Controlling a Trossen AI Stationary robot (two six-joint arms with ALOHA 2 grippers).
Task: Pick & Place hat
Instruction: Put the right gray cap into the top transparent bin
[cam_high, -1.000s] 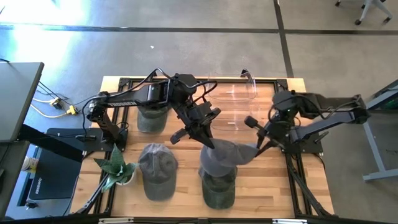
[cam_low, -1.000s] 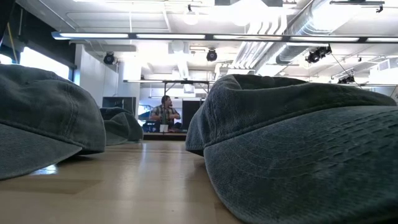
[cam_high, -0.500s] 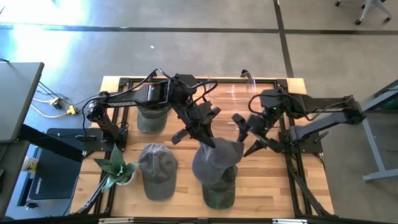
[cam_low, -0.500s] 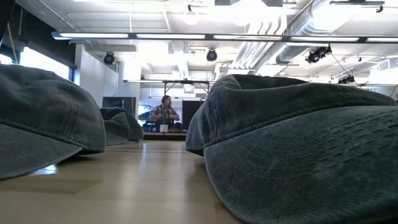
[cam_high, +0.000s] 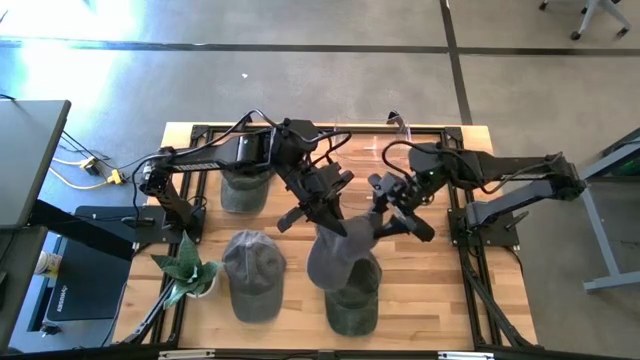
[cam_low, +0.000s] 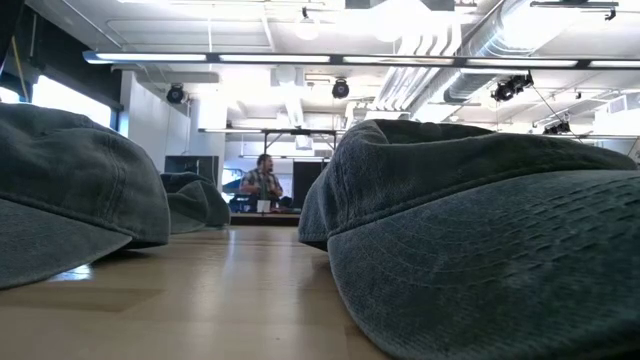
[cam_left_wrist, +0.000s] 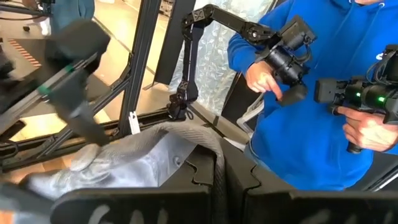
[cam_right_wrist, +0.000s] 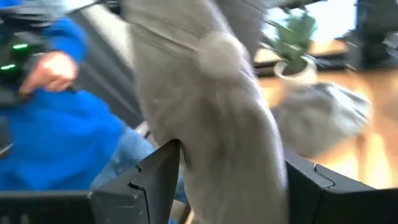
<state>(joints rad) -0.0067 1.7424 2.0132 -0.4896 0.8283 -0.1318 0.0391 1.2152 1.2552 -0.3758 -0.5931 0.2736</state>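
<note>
A grey cap (cam_high: 338, 256) hangs in the air over a green cap (cam_high: 352, 308) that lies on the wooden table (cam_high: 440, 300). My left gripper (cam_high: 337, 227) is shut on the grey cap's upper edge. My right gripper (cam_high: 386, 214) is open at the cap's right side. In the right wrist view the cap's cloth (cam_right_wrist: 224, 112) fills the gap between its two spread fingers. The low view shows neither gripper. My left gripper pinches a fold of the cap's edge (cam_left_wrist: 215, 160) between its two shut fingers, coming from the table's far left and slanting down. The cap hangs slack below the fingers; whether its lower part rests on the green cap I cannot tell. My right gripper has a finger (cam_right_wrist: 158, 177) on either side of the cap; whether they touch the cloth I cannot tell.
A second grey cap (cam_high: 252, 272) lies at the near left, and another green cap (cam_high: 243, 192) lies under the left arm. A potted plant (cam_high: 186, 268) stands at the left edge and a clear container (cam_high: 378, 150) at the far side. A person in blue (cam_left_wrist: 323, 124) stands at the table's near side.
My right gripper has let go of the cap's right end, opened, rolled, and gone toward the table's left, up to the cap. The cap's right end, stretched out to the right before, has dropped, and the cap now hangs bunched below my left gripper.
</note>
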